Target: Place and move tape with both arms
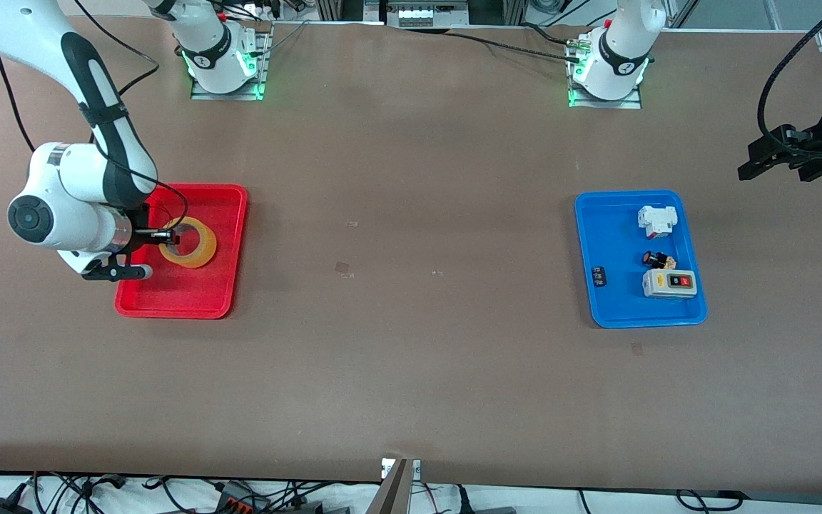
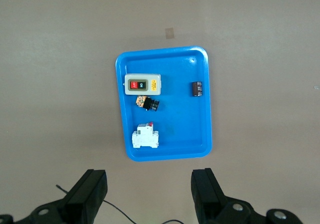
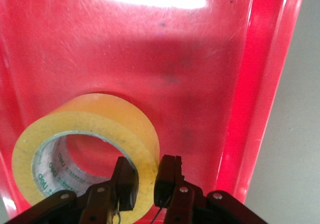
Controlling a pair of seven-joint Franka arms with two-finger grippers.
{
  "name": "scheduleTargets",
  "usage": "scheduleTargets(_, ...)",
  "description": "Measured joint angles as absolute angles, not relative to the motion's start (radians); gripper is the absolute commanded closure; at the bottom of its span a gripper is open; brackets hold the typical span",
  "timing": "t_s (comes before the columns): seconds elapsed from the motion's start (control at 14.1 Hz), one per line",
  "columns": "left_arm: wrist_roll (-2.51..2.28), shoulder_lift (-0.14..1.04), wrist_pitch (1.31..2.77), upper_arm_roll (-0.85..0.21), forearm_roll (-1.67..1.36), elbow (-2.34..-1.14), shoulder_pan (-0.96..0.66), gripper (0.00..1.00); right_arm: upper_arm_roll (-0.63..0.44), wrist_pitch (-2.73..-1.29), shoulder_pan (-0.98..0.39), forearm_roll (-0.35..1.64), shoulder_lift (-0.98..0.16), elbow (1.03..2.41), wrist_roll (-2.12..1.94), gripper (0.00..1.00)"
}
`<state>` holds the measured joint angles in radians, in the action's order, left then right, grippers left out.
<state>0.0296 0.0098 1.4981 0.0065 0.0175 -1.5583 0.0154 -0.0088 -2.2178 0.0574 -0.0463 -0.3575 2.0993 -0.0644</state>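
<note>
The tape (image 1: pixel 190 243), a yellow translucent roll with a wide hollow core, lies flat in the red tray (image 1: pixel 200 300) at the right arm's end of the table. My right gripper (image 1: pixel 168 233) is down in that tray. In the right wrist view its fingers (image 3: pixel 126 181) straddle the wall of the tape (image 3: pixel 100 119), one inside the core and one outside, closed on it. My left gripper (image 1: pixel 753 160) hangs open and empty high over the table's edge at the left arm's end. In the left wrist view the left gripper (image 2: pixel 150 189) has nothing between its fingers.
A blue tray (image 1: pixel 607 307) toward the left arm's end holds a grey switch box (image 1: pixel 669 283), a white breaker (image 1: pixel 656 220), a small black and red part (image 1: pixel 657 259) and a small dark block (image 1: pixel 599 276). The left wrist view looks straight down on this tray (image 2: pixel 205 134).
</note>
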Motion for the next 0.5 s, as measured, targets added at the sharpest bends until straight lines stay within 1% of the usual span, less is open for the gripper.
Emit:
scheduleTargets(0.07,0.026,0.01,1.498,0.006,0.016,-1.558,0.016,0.0,-0.009,-2.233,0.057,-0.06,-0.351,2.116,-0.064,0.95)
scheduleTargets(0.14,0.025,0.01,1.498,0.006,0.004,-1.558,0.017,0.0,-0.009,-2.24,0.057,-0.077,-0.348,2.126,-0.064,0.83)
scheduleTargets(0.21,0.025,0.011,1.498,0.006,-0.016,-1.558,0.021,0.0,-0.009,-2.246,0.058,-0.086,-0.347,2.13,-0.064,0.38)
scheduleTargets(0.28,0.025,0.012,1.498,0.006,-0.027,-1.558,0.024,0.0,-0.009,-2.256,0.058,-0.088,-0.347,2.133,-0.064,0.0)
scheduleTargets(0.5,0.025,0.018,1.498,0.006,-0.031,-1.558,0.026,0.0,-0.009,-2.265,0.056,-0.089,-0.347,2.134,-0.052,0.0)
